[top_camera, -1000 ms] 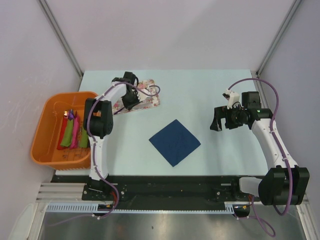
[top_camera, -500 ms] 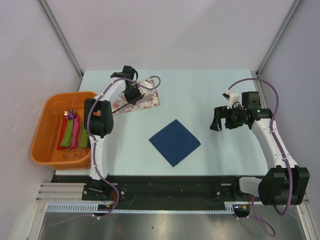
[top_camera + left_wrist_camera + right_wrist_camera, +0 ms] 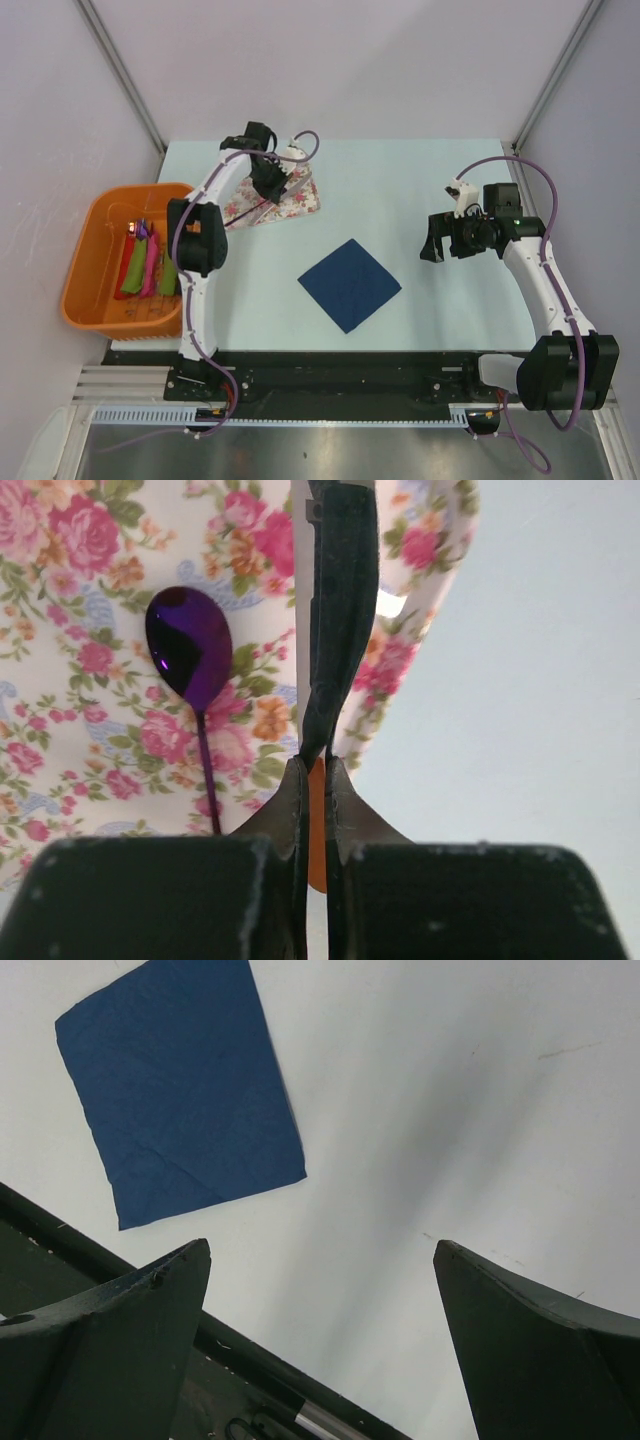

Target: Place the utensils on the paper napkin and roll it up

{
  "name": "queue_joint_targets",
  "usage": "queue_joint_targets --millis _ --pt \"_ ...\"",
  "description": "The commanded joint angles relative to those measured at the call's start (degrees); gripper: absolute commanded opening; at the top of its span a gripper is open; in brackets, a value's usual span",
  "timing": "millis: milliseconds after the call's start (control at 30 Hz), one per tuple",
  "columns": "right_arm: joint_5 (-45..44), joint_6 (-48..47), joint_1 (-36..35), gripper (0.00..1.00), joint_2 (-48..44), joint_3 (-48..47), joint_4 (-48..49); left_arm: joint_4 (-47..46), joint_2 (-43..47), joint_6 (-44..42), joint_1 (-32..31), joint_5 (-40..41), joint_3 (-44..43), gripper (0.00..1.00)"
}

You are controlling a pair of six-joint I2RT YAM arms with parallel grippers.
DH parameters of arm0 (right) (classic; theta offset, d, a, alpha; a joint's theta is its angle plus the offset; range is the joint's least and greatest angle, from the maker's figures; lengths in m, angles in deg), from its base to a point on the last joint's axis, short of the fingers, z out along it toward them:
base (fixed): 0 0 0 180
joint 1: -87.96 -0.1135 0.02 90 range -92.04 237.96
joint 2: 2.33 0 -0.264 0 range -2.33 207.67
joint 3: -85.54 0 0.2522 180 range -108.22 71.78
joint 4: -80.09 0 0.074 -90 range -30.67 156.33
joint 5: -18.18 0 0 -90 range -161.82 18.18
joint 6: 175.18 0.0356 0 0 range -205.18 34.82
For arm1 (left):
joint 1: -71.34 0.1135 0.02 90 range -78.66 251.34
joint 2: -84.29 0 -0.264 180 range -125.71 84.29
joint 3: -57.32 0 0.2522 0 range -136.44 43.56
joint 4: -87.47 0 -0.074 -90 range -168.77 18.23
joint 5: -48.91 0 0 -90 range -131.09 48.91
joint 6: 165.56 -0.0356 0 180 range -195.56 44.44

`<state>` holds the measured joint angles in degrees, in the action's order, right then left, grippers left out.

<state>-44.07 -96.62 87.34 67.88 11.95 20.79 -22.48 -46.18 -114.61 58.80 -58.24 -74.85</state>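
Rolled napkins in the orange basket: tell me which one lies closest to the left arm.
The green roll, at the row's right end; the pink roll lies in the middle, the red roll farthest left.

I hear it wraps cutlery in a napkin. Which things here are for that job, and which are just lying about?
For the job:
- dark blue napkin, flat on the table
- purple spoon, lying on the floral tray

Just lying about:
- orange basket
- red, pink and green rolls inside it
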Motion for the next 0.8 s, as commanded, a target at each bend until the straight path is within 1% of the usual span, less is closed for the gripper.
queue_joint_targets --millis 0,33,67,100,133,167,233,267,333,367,433,467,533,567,600,667,767 --pt "0.90 0.28 1.66 1.00 -0.69 -1.07 0.71 -2.75 11.80 14.48 -4.15 -5.02 4.02 0.00" --pt "0.99 0.28 1.68 1.00 -0.78 -1.07 0.80 -4.51 13.82 16.70 -5.30 -1.26 6.15 0.00" --pt "1.08 0.28 1.68 1.00 -0.61 -1.07 0.72 -7.48 15.58 18.38 -7.57 -0.09 8.00 0.00" --pt "1.17 0.37 1.76 1.00 -0.69 -1.16 0.71 -9.60 19.34 22.40 -8.64 1.75 12.20 0.00" --pt "1.08 0.37 1.77 1.00 -0.61 -1.34 0.71 -12.15 21.12 25.74 -9.78 8.29 14.41 0.00" --pt "1.08 0.37 1.85 1.00 -0.78 -1.43 0.71 -15.13 22.53 28.91 -12.05 11.05 16.09 0.00" --pt "1.17 0.45 1.94 1.00 -0.78 -1.60 0.63 -15.77 25.17 36.73 -14.26 15.54 18.21 0.00" --pt "1.17 0.54 1.94 1.00 -0.87 -1.52 0.63 -14.21 25.53 43.55 -15.92 18.52 17.95 0.00" --pt "1.26 0.63 2.03 1.00 -0.96 -1.34 0.71 -10.96 24.66 50.09 -16.90 18.20 15.59 0.00" --pt "1.34 0.72 2.12 1.00 -1.13 -1.08 0.63 -7.11 24.13 55.43 -17.87 17.59 14.71 0.00" --pt "1.34 0.63 2.20 1.00 -1.13 -0.99 0.71 -4.62 23.52 60.64 -18.57 14.35 14.34 0.00" --pt "1.34 0.63 2.20 1.00 -1.31 -0.99 0.71 -4.26 23.77 65.37 -18.75 11.29 15.13 0.00" --pt "1.34 0.63 2.29 1.00 -1.57 -0.72 0.80 -6.97 26.14 68.91 -20.15 10.29 20.92 0.00" --pt "1.34 0.72 2.38 1.00 -1.57 -0.72 0.89 -10.47 28.85 72.41 -20.68 10.12 23.20 0.00" --pt "1.34 0.72 2.38 1.00 -1.57 -0.72 0.98 -11.98 30.09 74.79 -21.12 8.98 27.66 0.00" --pt "1.26 0.72 2.56 1.00 -1.57 -0.81 0.89 -15.58 31.94 79.97 -22.53 8.01 31.21 0.00" --pt "1.26 0.72 2.64 1.00 -1.57 -1.07 0.98 -16.04 31.16 82.19 -25.51 10.55 33.33 0.00"
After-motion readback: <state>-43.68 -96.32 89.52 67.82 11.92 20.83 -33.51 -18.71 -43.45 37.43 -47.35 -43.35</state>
